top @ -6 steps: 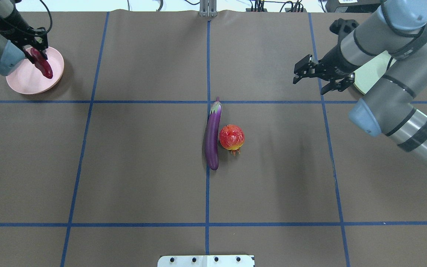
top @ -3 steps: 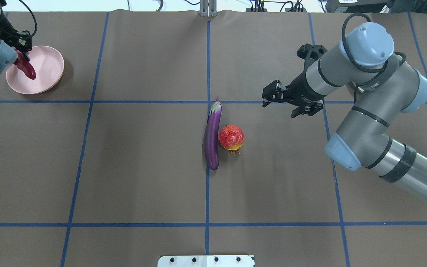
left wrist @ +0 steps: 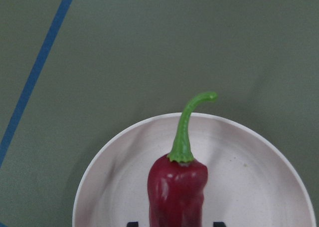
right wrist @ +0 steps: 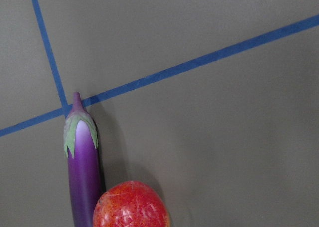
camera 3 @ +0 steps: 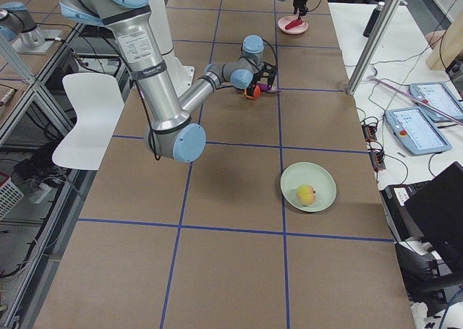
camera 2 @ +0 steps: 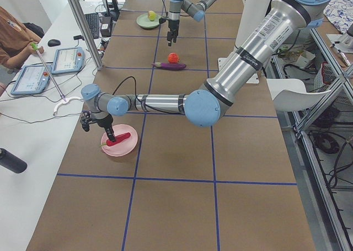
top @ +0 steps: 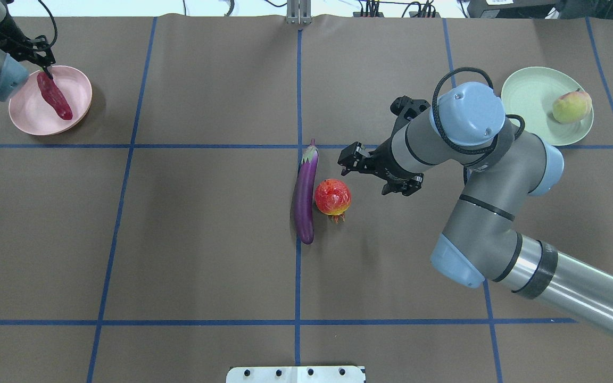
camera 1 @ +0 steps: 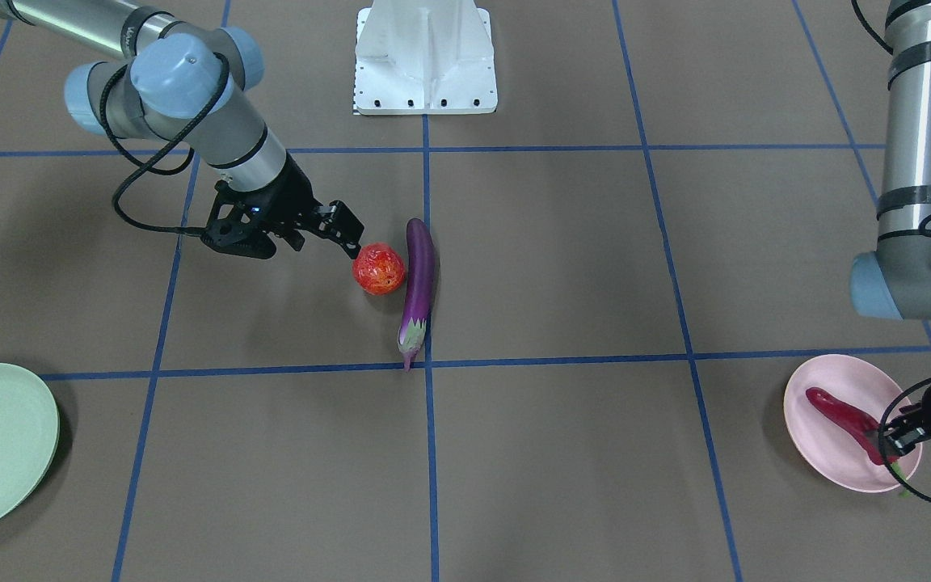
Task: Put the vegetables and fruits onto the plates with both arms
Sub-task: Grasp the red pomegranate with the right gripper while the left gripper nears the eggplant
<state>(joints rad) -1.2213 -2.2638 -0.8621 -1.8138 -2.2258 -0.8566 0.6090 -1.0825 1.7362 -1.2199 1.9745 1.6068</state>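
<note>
With right gripper [top: 346, 161] jaws spread just beside the round fruit [top: 332, 197] (resting against the eggplant [top: 305, 197] at mid-table), risks rolling the fruit away or clipping the eggplant through an off-centre close.

A round red-orange speckled fruit [camera 1: 379, 268] is seen near the centre, touched on its 3 o'clock side by a long glossy purple eggplant [camera 1: 419, 275]. The right arm's black two-finger gripper [camera 1: 346, 233] is held at the fruit's 10 o'clock, jaws apart. At the view's 4 o'clock a wrinkled red chili pepper [camera 1: 837, 411] lies in a pale pink round plate [camera 1: 817, 453], the left gripper [camera 1: 895, 440] at its 4 o'clock end.
</note>
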